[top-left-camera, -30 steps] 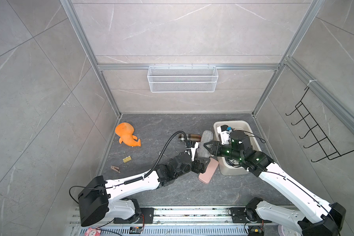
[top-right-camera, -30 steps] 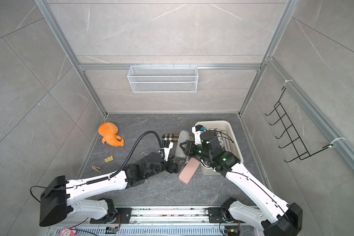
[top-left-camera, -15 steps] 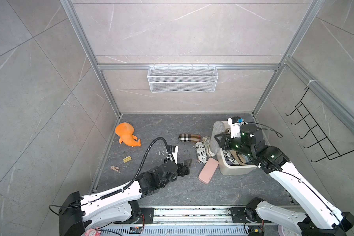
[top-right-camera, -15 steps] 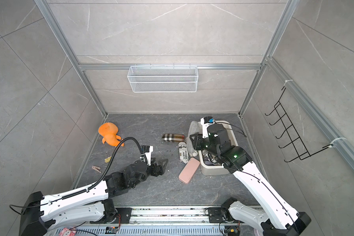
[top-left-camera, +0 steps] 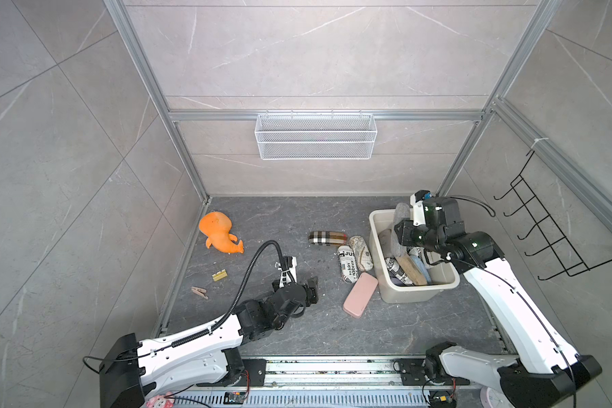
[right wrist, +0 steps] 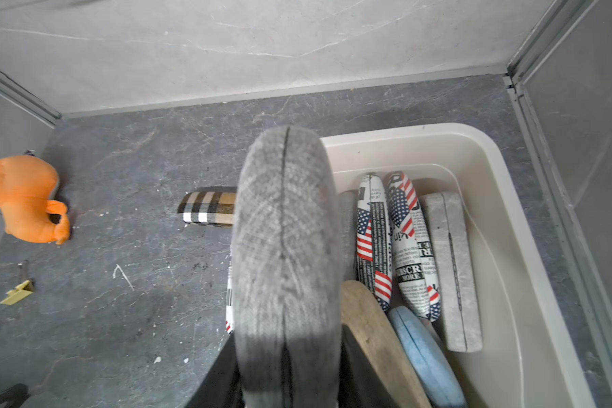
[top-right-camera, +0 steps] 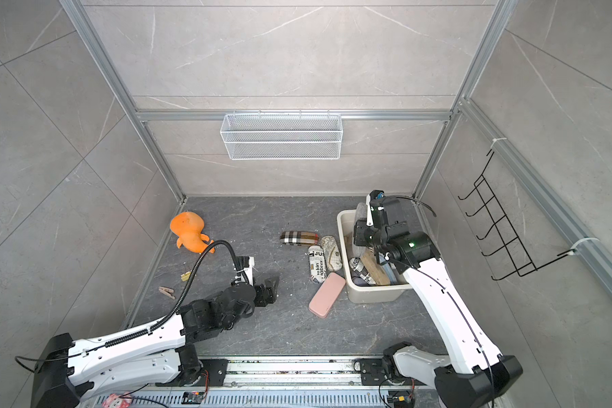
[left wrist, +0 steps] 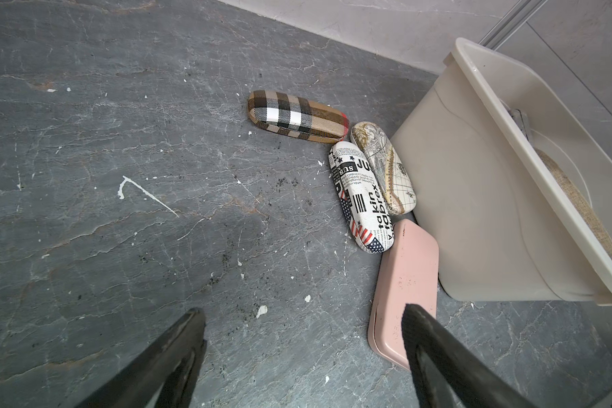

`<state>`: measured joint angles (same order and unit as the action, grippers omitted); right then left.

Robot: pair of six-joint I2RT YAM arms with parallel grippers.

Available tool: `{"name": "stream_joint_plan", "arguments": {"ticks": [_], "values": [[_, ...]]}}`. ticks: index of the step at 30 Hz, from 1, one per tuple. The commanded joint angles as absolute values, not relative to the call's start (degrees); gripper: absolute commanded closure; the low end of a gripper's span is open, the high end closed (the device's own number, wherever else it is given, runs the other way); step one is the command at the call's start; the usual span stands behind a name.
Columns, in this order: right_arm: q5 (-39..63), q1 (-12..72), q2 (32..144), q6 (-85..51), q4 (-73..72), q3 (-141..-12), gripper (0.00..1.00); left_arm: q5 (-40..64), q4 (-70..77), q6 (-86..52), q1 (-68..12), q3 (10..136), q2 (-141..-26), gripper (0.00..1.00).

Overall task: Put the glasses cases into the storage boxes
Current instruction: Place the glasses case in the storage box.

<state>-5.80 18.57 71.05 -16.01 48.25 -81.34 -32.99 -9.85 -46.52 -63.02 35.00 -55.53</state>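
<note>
Left jaws withdrew, open; right jaws grip grey case (right wrist: 283, 247) above tub (top-left-camera: 414, 293); newspaper case (top-left-camera: 347, 263) reads "JUS".

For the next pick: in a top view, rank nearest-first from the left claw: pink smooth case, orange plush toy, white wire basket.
1. Pink smooth case, beside the cream plastic tub.
2. Orange plush toy, far-left floor.
3. White wire basket, back wall.

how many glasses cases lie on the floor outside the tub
4, beside the cream-beige plastic tub: tan plaid case rearmost, map-print case, newspaper-print case alongside, smooth pink case frontmost. Tub may hide others.
</note>
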Motion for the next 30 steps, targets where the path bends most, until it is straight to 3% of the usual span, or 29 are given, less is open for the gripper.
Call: {"name": "stream_joint_plan", "arguments": {"ticks": [1,13,19,21,22,30], "values": [[-6.7,17.8,75.2,-12.4,52.0,-85.4,0.69,-35.1,-11.3,-47.7,-63.3,36.2,-54.0,0.11],[-0.6,17.4,90.0,-11.9,51.8,-87.0,0.68,-35.4,-14.8,-48.6,-63.3,35.3,-50.7,0.11],[-3.1,17.3,94.4,-11.5,52.7,-87.6,0.67,-36.7,-18.6,-48.4,-63.3,33.8,-45.5,0.11],[-3.3,17.4,95.3,-11.8,52.8,-88.3,0.61,-36.5,-17.9,-48.4,-63.3,32.7,-44.0,0.11],[-3.2,17.3,95.7,-12.1,53.4,-89.1,0.54,-36.3,-17.8,-48.5,-63.3,32.4,-43.4,0.11],[-4.2,17.4,92.9,-13.2,54.6,-91.7,0.44,-31.9,-17.8,-46.7,-63.3,34.4,-47.0,0.11]]}}
